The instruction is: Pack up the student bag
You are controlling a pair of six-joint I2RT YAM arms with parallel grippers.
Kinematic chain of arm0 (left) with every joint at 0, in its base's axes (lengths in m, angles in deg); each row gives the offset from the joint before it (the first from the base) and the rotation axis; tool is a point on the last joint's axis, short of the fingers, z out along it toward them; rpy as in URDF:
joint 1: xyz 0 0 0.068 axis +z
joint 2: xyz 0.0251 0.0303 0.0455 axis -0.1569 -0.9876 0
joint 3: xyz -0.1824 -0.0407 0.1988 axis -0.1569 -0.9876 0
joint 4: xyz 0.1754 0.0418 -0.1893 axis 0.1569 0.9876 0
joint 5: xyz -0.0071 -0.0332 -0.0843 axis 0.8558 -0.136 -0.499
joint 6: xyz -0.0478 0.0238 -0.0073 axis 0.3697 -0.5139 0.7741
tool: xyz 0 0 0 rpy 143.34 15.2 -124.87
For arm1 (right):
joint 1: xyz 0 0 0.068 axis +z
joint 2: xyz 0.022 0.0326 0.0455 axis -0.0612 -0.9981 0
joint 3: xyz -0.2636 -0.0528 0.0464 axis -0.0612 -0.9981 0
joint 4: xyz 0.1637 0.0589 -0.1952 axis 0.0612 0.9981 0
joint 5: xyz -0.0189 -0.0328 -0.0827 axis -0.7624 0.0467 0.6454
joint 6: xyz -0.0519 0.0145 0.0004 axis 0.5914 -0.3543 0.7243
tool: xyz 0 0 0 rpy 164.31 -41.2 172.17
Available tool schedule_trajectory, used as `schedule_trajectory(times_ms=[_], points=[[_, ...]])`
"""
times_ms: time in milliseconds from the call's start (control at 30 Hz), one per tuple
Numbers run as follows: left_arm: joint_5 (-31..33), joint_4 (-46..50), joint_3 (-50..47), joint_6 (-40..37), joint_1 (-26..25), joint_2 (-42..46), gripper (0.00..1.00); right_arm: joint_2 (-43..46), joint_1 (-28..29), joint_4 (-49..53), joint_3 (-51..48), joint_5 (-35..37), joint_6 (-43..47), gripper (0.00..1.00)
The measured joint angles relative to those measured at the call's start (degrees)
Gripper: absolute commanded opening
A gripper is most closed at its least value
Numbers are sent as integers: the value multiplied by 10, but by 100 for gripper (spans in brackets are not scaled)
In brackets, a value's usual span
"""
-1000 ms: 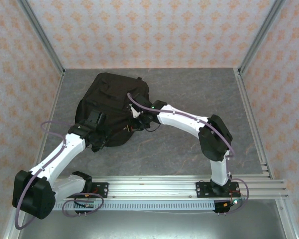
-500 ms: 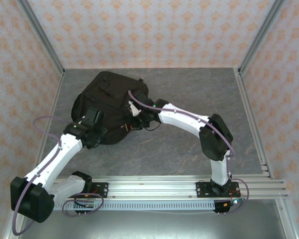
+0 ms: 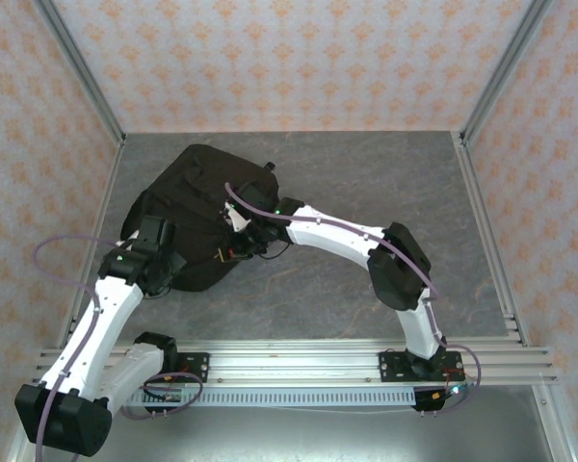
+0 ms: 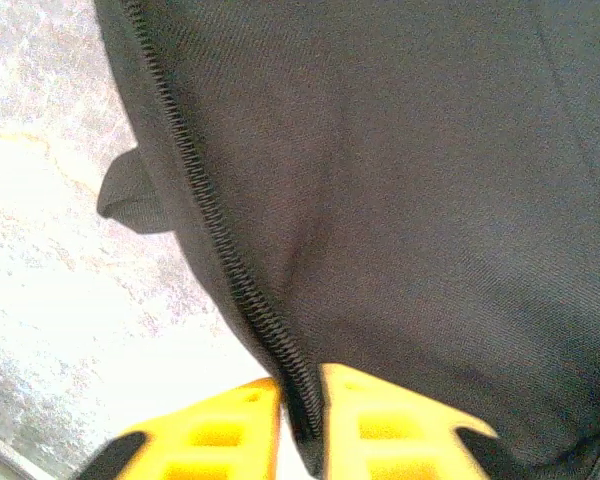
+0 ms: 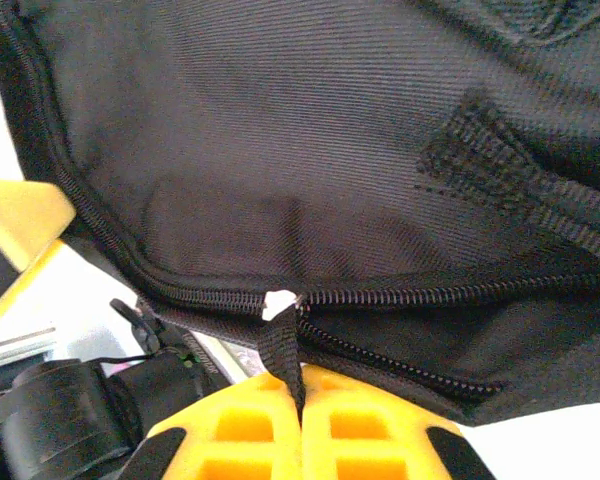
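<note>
Looking down from above, the bag (image 3: 197, 192) lies flat on the grey table (image 3: 385, 192), over toward the far left, its rounded black bulk spread out, and both arms are on it. The left gripper (image 3: 162, 248) is in at the bag's near-left edge. The right gripper (image 3: 236, 239) reaches in from the other side, at the near-right edge. The two are well apart, with black fabric between them.

Over to the left wrist camera: the yellow fingers (image 4: 230, 425) stand narrow, and the zipper (image 4: 220, 250) runs straight down into the slim gap between them and fills it. That's a pinch on the bag's seam. The teeth are closed along the whole stretch in view. Just left of the seam, a small black fabric loop (image 4: 130, 195) sticks out over the pale table.

Right wrist camera now: the fingers (image 5: 240, 430) are pressed tight together, and clamped between them is a black pull tab (image 5: 280, 345). It rises to the slider, where a little white tag (image 5: 277, 303) shows. From that slider the zipper line runs both ways, curving up along the left edge and going level to the right, teeth meshed. A second zipper track (image 5: 410, 360) sits just below on the right. Up on the fabric there's a stitched webbing strap (image 5: 500, 175) running off toward the right edge.
</note>
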Motion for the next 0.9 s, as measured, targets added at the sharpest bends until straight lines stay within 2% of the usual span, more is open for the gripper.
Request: schedule_trajectory(times_ms=[67,367,867,900], points=[[-3,-1,-7,-5,0,0,0,-4,-1,21,7,17,14,0],[-7,-5,-17,-10,0,3,0,-4,-17,82,12,72,51,0],[-31,-21,-23,-19,0,4,0,-4,-42,93,11,110,60,0],[-38,-27,-24,-19,0,3,3,-4,-45,93,11,110,60,0]])
